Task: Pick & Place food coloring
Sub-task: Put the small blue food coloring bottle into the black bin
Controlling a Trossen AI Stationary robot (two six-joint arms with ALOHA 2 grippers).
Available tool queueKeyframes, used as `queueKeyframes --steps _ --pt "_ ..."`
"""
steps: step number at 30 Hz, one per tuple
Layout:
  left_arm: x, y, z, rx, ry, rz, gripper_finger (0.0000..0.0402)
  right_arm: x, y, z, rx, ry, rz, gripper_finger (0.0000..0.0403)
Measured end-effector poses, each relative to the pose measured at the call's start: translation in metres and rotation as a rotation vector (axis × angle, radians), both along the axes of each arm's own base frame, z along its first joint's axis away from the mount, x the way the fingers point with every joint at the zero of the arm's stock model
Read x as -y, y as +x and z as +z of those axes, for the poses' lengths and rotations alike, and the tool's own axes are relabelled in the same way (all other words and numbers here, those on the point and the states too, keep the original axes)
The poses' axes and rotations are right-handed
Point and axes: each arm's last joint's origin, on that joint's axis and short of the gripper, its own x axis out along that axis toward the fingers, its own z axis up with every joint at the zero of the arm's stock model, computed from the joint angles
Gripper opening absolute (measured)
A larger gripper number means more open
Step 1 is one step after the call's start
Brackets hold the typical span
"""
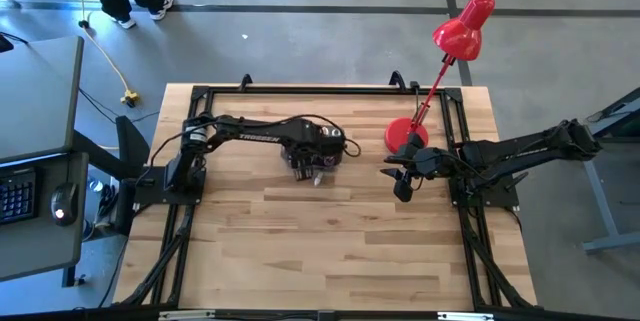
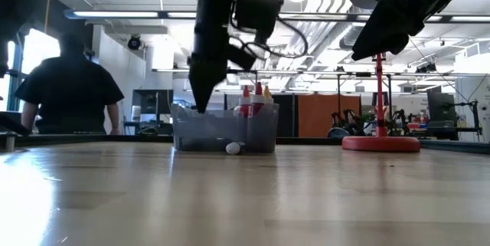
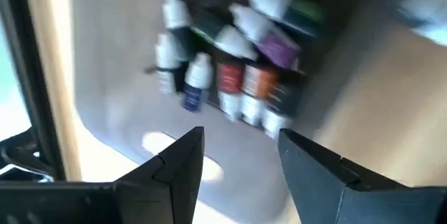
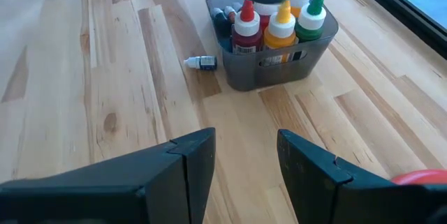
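1. In the high view you see the left gripper (image 1: 316, 168) hanging over the grey bin (image 1: 303, 161), which stands on the table (image 1: 330, 251) toward the far edge, a little left of its middle. The arm covers most of the bin, so you cannot make out the food coloring from here. The right gripper (image 1: 403, 189) hovers over bare wood near the round foot of the red lamp (image 1: 455, 41), toward the right edge.

2. In the low view the left arm reaches straight down, its tip at the left end of the bin. Tall bottles (image 2: 255, 100) with red and yellow tops stand up out of the right end, and one small vial (image 2: 233, 148) lies on the table just in front of the bin wall. A person (image 2: 70, 93) stands in the room beyond the table.

3. In the left wrist view your own two fingers (image 3: 178, 165) stand apart with nothing between them. Past them, slim whitish vials (image 3: 230, 84) crowd one side of the bin; part of its floor is bare.

4. In the right wrist view the right gripper's fingers (image 4: 192, 158) are parted and empty above the wood. Farther off sits the bin, with red, yellow and green stubby bottles (image 4: 279, 25) upright at its near end. One small vial lies on its side on the table just beside the bin.
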Motion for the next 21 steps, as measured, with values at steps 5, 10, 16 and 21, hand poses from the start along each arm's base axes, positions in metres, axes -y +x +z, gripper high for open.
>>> queueKeyframes --steps 5,10,16,21 --pt "0.027 -0.005 0.026 -0.076 -0.054 -0.046 0.018 -0.001 0.003 -0.001 -0.017 -0.044 0.051 0.0149" --pt "0.052 -0.012 0.048 -0.072 -0.068 -0.023 0.0181 -0.008 0.023 -0.006 0.027 -0.128 0.136 0.0149" --pt "0.074 -0.045 0.091 0.082 0.02 0.007 0.0181 -0.017 0.07 -0.033 0.076 -0.3 0.296 0.0149" --pt "0.085 -0.076 0.112 0.212 0.124 0.079 0.0181 -0.022 0.105 -0.054 0.008 -0.518 0.503 0.0149"
